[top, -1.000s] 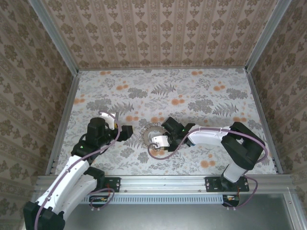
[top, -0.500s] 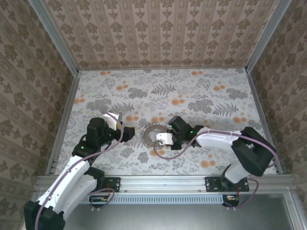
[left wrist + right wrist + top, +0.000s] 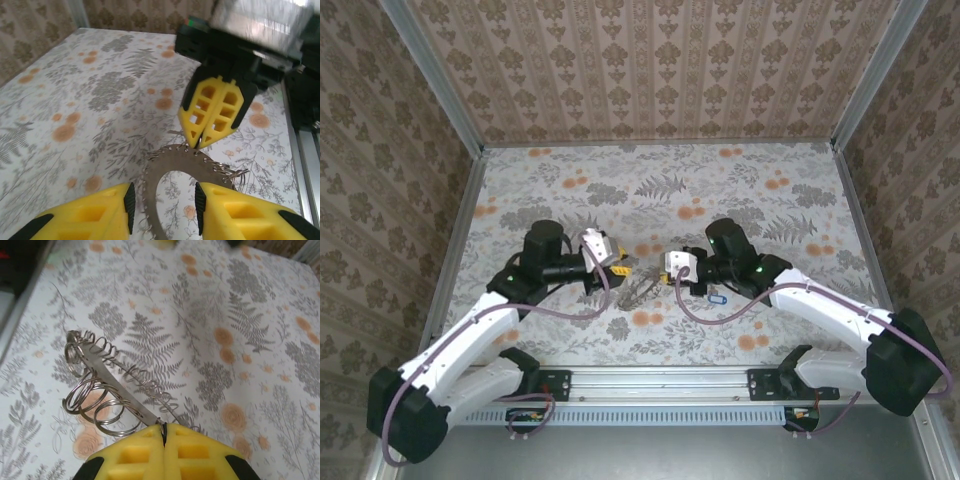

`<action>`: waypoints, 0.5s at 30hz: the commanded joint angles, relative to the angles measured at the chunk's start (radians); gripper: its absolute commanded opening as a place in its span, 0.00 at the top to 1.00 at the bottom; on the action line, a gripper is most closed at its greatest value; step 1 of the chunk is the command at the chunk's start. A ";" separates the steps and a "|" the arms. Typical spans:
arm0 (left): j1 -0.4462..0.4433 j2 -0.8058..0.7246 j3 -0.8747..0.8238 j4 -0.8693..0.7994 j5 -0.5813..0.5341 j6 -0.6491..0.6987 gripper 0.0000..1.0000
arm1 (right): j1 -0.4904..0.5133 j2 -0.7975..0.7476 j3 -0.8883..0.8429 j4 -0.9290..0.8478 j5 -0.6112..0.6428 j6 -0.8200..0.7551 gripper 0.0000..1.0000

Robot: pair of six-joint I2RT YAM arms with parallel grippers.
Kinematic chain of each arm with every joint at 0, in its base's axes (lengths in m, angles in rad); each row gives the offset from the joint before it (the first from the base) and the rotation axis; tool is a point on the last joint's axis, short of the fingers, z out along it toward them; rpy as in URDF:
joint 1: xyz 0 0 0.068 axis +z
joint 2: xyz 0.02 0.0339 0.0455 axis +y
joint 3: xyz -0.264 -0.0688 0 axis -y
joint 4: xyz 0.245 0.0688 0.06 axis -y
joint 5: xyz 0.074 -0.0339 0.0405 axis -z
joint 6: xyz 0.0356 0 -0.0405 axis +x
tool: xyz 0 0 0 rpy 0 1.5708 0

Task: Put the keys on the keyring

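The keys [image 3: 642, 290] form a grey doughnut-shaped wreath with small wire loops round its edge, lifted at a tilt over the table's near middle. My right gripper [image 3: 671, 276] is shut on its edge, and the right wrist view shows the closed yellow tips [image 3: 163, 430] pinching the thin metal [image 3: 120, 392]. Three larger split rings [image 3: 95, 400] hang from one side. In the left wrist view the wreath [image 3: 177, 159] rises beyond my left gripper's fingers [image 3: 164, 199], whose pads stand apart, still short of its near arc. The right gripper [image 3: 204, 142] grips the far rim.
A small blue tag [image 3: 715, 298] lies on the floral tabletop just right of the wreath, under the right arm. Metal rails [image 3: 450, 250] run down both sides of the table and patterned walls close in the back.
Both grippers moved up. The right one shut and raised the wreath from flat to tilted. The left one slid right until its fingers were near the wreath, and its jaws narrowed.
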 commanded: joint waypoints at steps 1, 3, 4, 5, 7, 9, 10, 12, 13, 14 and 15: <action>-0.033 0.040 0.002 0.101 0.061 0.073 0.63 | -0.019 -0.029 0.048 0.013 -0.138 0.072 1.00; -0.058 0.058 -0.016 0.174 0.054 0.056 0.63 | -0.022 -0.035 0.051 0.031 -0.155 0.108 1.00; -0.069 0.064 -0.024 0.198 0.048 0.054 0.62 | -0.022 -0.037 0.051 0.035 -0.161 0.119 1.00; -0.080 0.070 -0.030 0.216 0.038 0.055 0.62 | -0.022 -0.038 0.054 0.034 -0.164 0.125 1.00; -0.094 0.090 -0.041 0.249 0.026 0.039 0.61 | -0.023 -0.034 0.057 0.026 -0.146 0.133 1.00; -0.109 0.124 -0.054 0.294 0.038 -0.005 0.61 | -0.025 -0.023 0.066 0.002 -0.106 0.147 1.00; -0.119 0.139 -0.061 0.317 0.036 -0.025 0.60 | -0.025 -0.017 0.071 -0.013 -0.093 0.149 1.00; -0.138 0.166 -0.091 0.384 0.024 -0.083 0.52 | -0.025 0.004 0.093 -0.072 -0.053 0.148 1.00; -0.144 0.171 -0.110 0.413 0.010 -0.108 0.47 | -0.025 0.018 0.110 -0.114 -0.034 0.135 1.00; -0.150 0.169 -0.131 0.447 -0.011 -0.139 0.43 | -0.025 0.037 0.135 -0.171 -0.006 0.118 1.00; -0.154 0.163 -0.151 0.471 -0.024 -0.160 0.39 | -0.024 0.049 0.152 -0.207 0.019 0.116 1.00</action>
